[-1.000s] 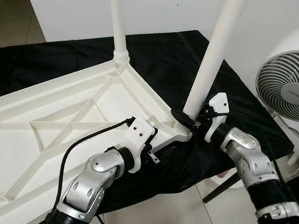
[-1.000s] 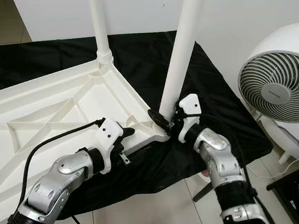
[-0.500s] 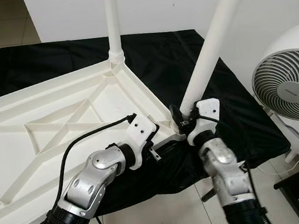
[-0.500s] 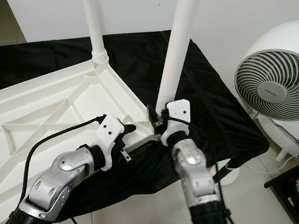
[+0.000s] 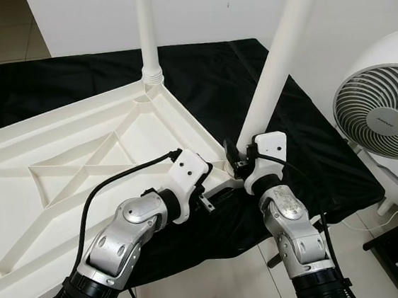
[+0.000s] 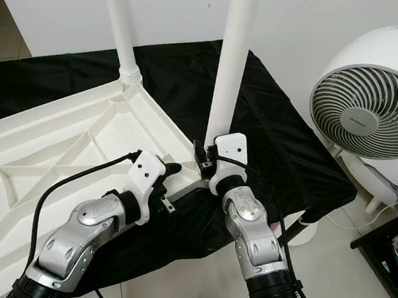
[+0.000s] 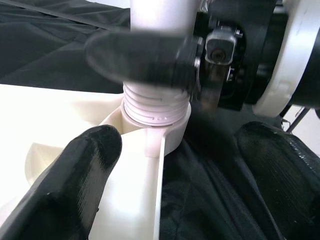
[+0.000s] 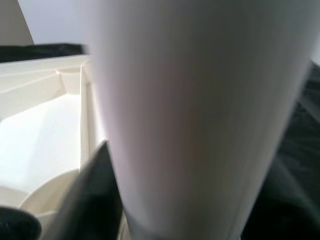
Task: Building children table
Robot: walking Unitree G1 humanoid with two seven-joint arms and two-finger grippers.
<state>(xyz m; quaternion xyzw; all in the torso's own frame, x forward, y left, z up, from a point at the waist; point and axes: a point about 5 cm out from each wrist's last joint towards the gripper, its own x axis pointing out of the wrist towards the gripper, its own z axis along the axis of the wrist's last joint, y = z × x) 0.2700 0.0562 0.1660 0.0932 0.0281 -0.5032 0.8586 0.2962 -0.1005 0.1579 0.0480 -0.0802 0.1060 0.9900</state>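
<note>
From the head views, the right gripper reaches up from below, clamped on the base of the near table leg, which leans up and right from the near right corner of the upturned tabletop. In the left wrist view, the left gripper is spread open astride that corner. The right wrist view, blurred, seems to show the leg between its fingers.

This is looking like a room in a home: glossy beige floor tiles are running up to a plain white wall, and a round white plastic desk fan is standing on the floor just beside a surface draped in black cloth.
</note>
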